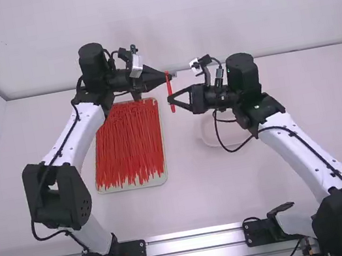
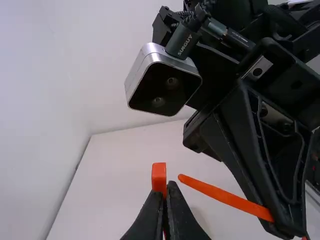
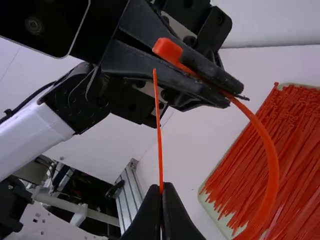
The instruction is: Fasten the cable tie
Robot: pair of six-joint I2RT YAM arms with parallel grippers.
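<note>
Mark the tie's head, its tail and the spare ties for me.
tie head point(image 2: 159, 175): left wrist view, orange block's face.
tie tail point(image 3: 157, 130): right wrist view, middle of straight stretch.
spare ties point(image 1: 127, 142): high view, pile's middle.

- Between the left jaws and right jaws: the bent cable tie point(image 1: 169, 92) spans the gap.
- Under the left jaws: a tray point(image 1: 135, 187) heaped with ties point(image 1: 128, 142).
- Behind the right jaws: open counter point(image 1: 321, 75).
</note>
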